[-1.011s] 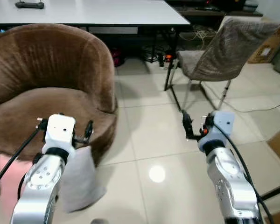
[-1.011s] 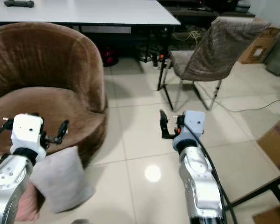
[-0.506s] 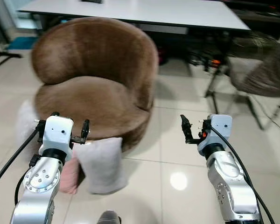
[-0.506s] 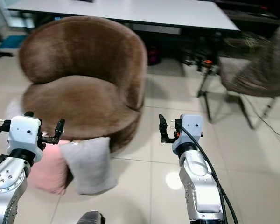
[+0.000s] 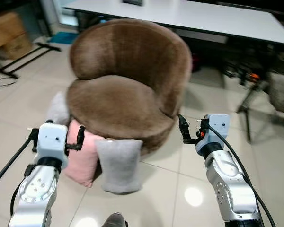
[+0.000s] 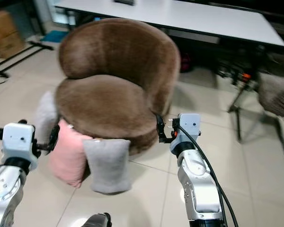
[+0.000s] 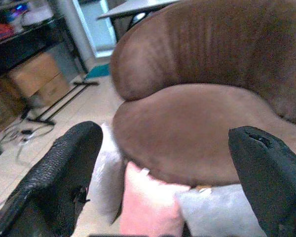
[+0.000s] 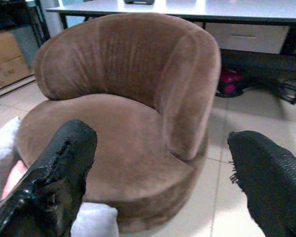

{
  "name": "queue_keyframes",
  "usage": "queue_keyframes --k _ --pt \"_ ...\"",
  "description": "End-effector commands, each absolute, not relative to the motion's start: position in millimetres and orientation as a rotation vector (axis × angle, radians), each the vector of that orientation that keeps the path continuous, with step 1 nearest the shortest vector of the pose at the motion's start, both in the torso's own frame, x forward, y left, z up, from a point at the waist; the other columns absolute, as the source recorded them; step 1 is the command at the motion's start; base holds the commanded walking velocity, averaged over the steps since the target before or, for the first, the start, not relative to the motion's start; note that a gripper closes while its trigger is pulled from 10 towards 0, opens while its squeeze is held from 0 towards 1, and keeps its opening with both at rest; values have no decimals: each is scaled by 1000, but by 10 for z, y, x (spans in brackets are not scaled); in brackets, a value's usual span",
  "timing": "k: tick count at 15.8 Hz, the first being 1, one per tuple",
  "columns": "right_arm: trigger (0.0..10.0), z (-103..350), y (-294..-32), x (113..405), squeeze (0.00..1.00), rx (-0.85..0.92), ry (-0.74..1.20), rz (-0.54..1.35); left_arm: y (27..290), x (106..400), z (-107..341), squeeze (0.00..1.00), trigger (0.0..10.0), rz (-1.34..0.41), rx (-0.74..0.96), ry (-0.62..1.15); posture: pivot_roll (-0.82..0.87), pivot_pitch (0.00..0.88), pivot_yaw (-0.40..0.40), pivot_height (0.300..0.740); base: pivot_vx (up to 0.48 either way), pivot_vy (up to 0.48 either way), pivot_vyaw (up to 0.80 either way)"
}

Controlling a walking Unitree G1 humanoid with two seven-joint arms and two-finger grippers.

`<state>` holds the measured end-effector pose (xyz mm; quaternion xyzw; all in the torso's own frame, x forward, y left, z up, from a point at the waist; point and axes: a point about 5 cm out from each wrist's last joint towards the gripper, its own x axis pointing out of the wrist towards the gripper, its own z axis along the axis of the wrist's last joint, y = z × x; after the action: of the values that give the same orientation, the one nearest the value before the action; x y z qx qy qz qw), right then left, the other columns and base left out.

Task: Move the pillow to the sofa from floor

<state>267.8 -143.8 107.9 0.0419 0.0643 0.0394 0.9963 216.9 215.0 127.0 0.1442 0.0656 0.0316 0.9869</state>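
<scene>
Left eye view — grey pillow on floor against brown sofa, left gripper and right gripper raised, jaws apart — holding nothing.

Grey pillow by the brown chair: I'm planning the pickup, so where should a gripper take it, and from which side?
Probably the top edge of the grey pillow, from above and in front. It stands upright, leaning on the brown chair, with the pink pillow tight on its left.

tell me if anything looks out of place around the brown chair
Three pillows sit on the floor against the brown armchair: a grey pillow, a pink pillow and a pale one. Its seat is bare.
</scene>
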Motion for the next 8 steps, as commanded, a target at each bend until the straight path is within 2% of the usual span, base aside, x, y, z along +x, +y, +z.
queue_keyframes --k 1,5,8 --pt "10000 1047 -1461 2682 0 101 143 55 2131 2162 1310 0 10000 53 284 110 169 0 -60 740 0 0 800" --pt "10000 1052 -1437 2685 0 106 141 57 2119 2170 1307 0 10000 23 261 108 157 0 -47 740 0 0 775" --pt "10000 1083 -1456 2684 0 80 128 43 2106 2192 1326 0 10000 10 246 99 149 0 -44 740 0 0 0"
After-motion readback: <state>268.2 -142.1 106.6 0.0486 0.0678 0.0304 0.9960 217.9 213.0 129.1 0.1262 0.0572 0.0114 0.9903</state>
